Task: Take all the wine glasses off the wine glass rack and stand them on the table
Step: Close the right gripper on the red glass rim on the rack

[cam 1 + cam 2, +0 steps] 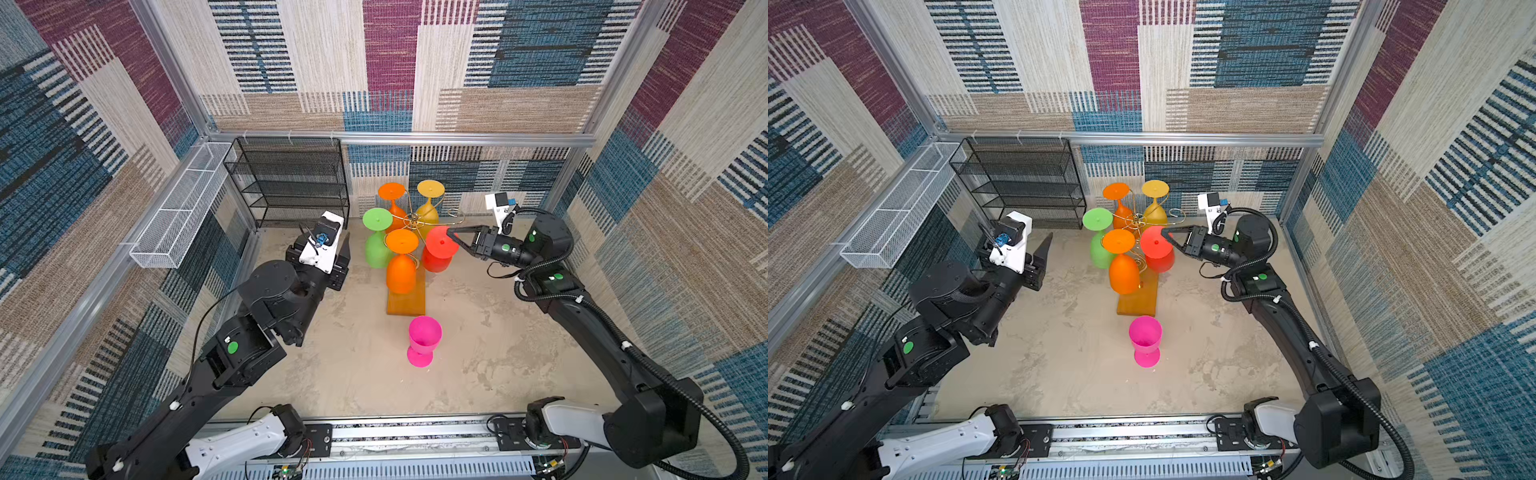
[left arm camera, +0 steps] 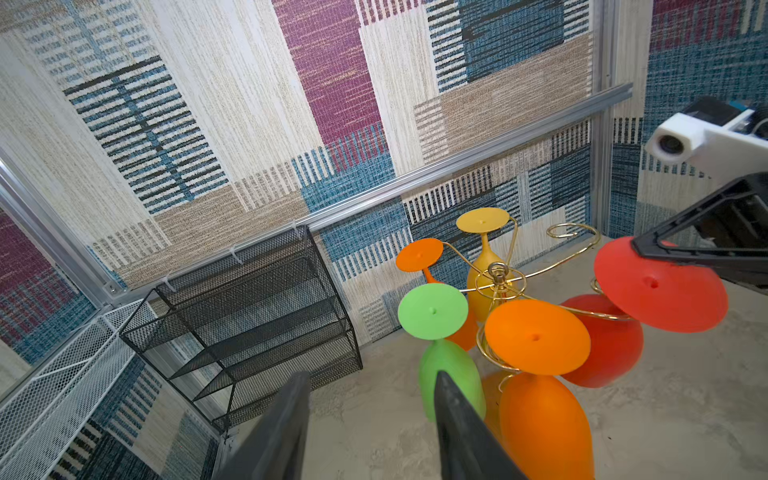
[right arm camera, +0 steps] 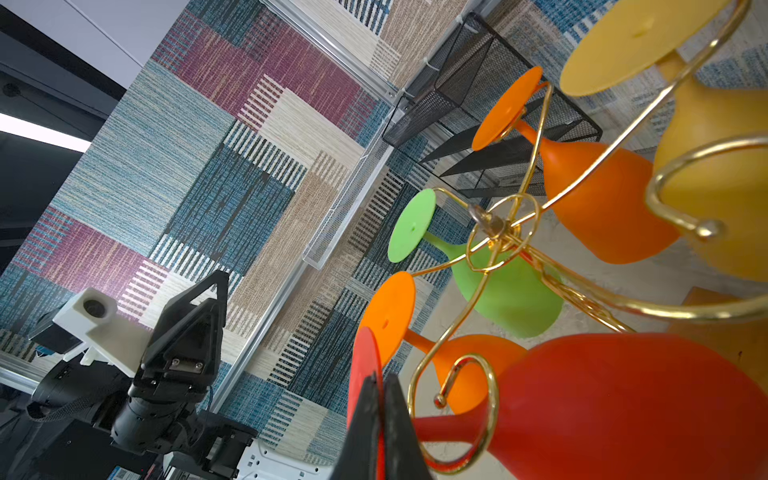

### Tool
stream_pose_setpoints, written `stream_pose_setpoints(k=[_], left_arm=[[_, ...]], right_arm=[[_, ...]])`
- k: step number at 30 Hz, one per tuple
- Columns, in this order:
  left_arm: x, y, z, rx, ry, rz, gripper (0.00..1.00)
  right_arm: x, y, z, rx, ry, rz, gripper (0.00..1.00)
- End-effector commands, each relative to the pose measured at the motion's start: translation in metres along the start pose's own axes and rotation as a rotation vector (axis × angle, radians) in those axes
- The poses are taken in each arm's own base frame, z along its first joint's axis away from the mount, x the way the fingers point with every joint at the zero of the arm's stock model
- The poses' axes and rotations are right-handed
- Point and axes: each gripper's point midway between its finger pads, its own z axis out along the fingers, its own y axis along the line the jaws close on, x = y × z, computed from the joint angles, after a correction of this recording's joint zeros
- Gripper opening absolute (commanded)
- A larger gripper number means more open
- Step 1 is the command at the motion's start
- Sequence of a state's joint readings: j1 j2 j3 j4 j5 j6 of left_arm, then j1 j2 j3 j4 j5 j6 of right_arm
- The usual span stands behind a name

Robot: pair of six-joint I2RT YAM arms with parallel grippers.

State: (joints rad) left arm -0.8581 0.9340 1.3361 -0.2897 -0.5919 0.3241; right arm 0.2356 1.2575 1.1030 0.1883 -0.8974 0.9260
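Right claw [image 1: 1164, 233] pinches red wine glass [image 1: 1153, 246] hanging on wine glass rack [image 1: 1136, 217].

The left arm [image 1: 232, 353] rises from the near-left base, its elbow bent high and its forearm reaching inward and away from the base; its wrist tilts upward; the left gripper [image 2: 371, 378] hangs in the air, jaws standing apart with nothing between them; the right arm [image 1: 590, 324] climbs from the near-right base along the right side, bends at the elbow and turns its forearm leftward, roughly level; the right gripper [image 1: 451, 231] points toward the centre, jaws pressed together on the rim of the red wine glass [image 1: 438, 247] foot, which shows edge-on between the fingers [image 3: 397, 415] in the right wrist view.
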Motion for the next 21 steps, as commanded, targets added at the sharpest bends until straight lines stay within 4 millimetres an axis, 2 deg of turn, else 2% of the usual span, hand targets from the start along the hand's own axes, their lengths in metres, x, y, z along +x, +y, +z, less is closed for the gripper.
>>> stream_pose_setpoints(k=[1, 11, 21], left_arm=[[-0.001, -0.001, 0.000, 0.010, -0.007, -0.022, 0.51], [-0.001, -0.002, 0.002, 0.012, -0.008, -0.020, 0.51], [-0.002, -0.003, 0.004, 0.016, -0.012, -0.022, 0.51]], right_arm=[[0.001, 0.004, 0.001, -0.018, 0.006, -0.008, 0.00], [0.004, 0.006, 0.010, -0.024, 0.025, 0.005, 0.00], [-0.005, 0.004, 0.020, -0.019, 0.016, 0.024, 0.00]])
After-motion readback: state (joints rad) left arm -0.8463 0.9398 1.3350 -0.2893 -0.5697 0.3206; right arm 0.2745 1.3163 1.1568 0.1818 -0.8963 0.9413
